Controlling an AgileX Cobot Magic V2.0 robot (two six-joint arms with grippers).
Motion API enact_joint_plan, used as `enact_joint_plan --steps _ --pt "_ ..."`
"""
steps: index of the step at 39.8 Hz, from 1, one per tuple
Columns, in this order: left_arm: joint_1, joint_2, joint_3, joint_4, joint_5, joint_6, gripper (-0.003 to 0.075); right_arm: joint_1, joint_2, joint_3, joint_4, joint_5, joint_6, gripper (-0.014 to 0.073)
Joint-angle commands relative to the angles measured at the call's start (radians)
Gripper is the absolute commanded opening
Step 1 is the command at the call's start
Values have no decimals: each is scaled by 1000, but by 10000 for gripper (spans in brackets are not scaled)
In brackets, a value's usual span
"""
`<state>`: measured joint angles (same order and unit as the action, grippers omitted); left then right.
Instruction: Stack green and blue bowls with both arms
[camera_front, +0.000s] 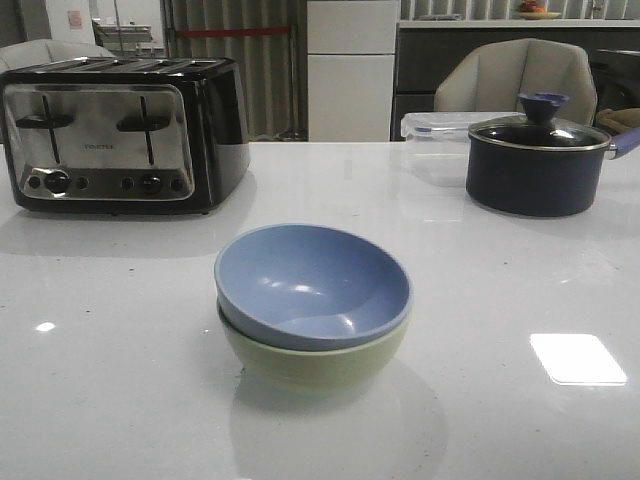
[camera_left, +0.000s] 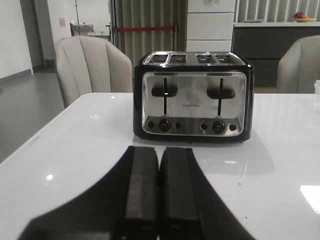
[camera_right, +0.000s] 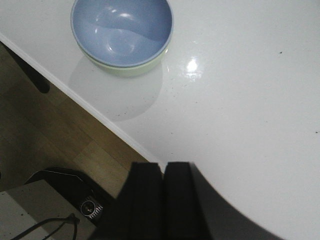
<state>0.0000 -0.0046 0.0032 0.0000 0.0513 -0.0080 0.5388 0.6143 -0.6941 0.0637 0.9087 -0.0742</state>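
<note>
**Bowls stacked, grippers clear**

The left gripper (camera_left: 159, 200) and the right gripper (camera_right: 164, 200) both have fingers pressed together, holding nothing. Well ahead of the right gripper, the blue bowl (camera_front: 312, 285) sits nested in the green bowl (camera_front: 315, 362). The stacking looks finished; nothing appears left.

toaster (camera_left: 193, 95) front, small brand word "finetek", barely legible

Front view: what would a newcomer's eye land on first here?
The blue bowl nested inside the green bowl, slightly tilted, in the middle of the white table. Behind them, a shiny black and chrome toaster stands at the back left and a dark lidded pot at the back right.
</note>
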Motion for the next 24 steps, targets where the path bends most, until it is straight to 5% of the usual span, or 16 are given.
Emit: enact_joint_plan --steps 1,24 --pt "-8 -19 7 0 -116 -10 99 -2 -1 -25 0 -57 -2 19" --pt "-58 -19 7 0 -115 8 99 -2 -1 -25 0 -57 -2 19"
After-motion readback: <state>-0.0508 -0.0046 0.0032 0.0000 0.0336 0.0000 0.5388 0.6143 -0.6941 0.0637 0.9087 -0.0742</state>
